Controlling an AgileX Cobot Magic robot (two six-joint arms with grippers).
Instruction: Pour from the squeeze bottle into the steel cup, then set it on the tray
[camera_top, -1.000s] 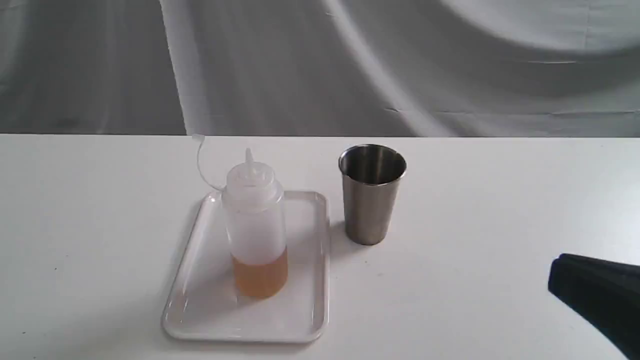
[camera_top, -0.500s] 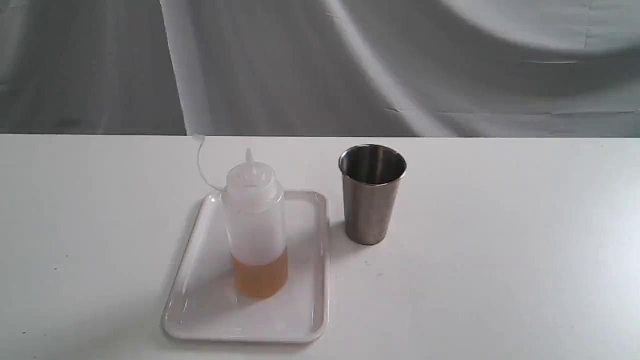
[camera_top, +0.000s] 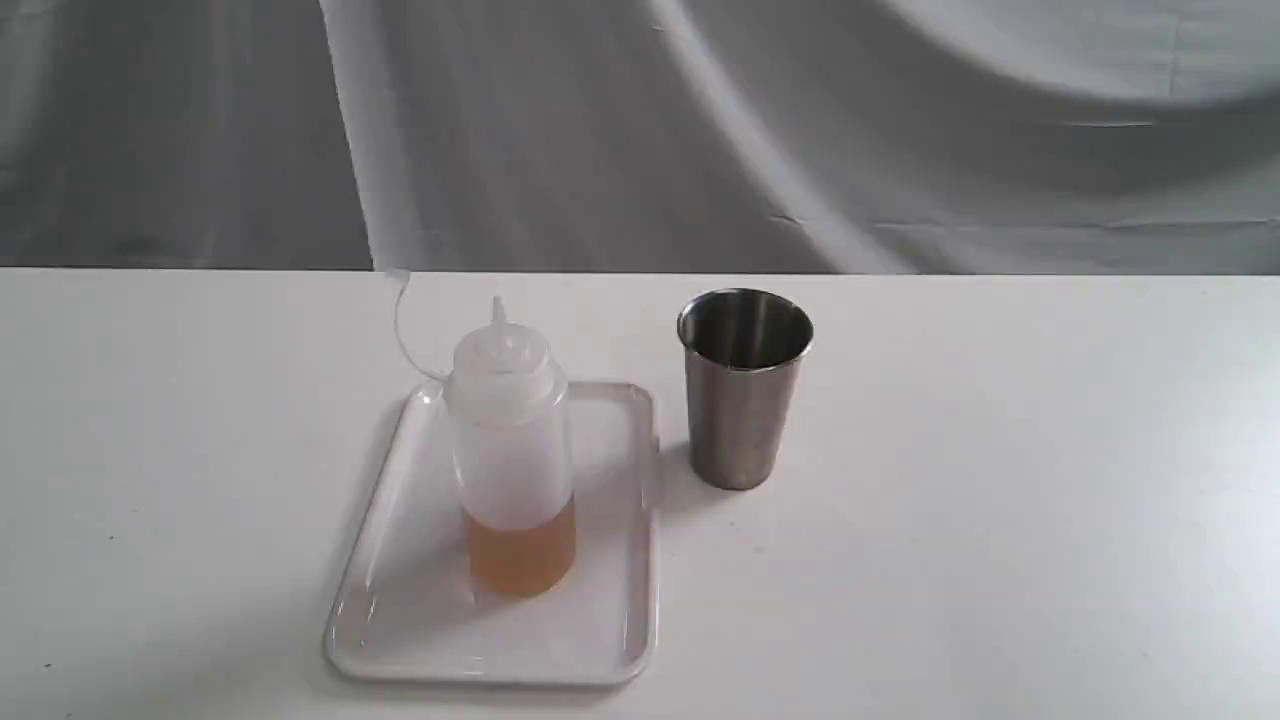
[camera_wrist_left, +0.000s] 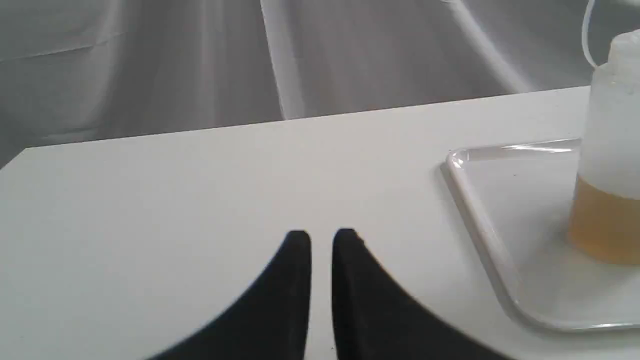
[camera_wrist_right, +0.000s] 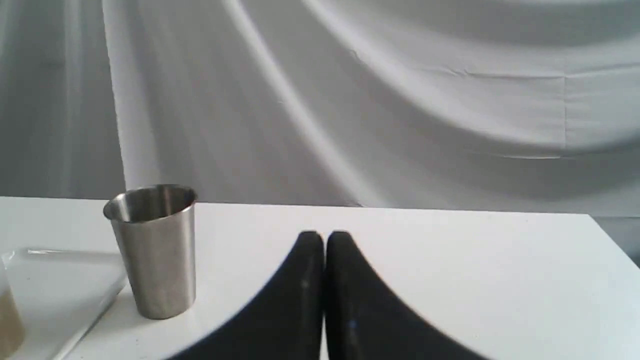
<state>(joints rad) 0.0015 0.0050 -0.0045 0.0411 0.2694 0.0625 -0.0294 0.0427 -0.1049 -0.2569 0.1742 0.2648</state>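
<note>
the squeeze bottle (camera_top: 510, 450) stands upright on the tray (camera_top: 420, 630), with amber liquid in its lower part. the steel cup (camera_top: 742, 410) stands on the worktop (camera_top: 1000, 520) just right of the tray, apart from its rim. the left hand (camera_wrist_left: 321, 240), left of the tray, has its fingers nearly together and holds nothing. the right hand (camera_wrist_right: 324, 239), right of the cup, is pressed together and empty.
</note>
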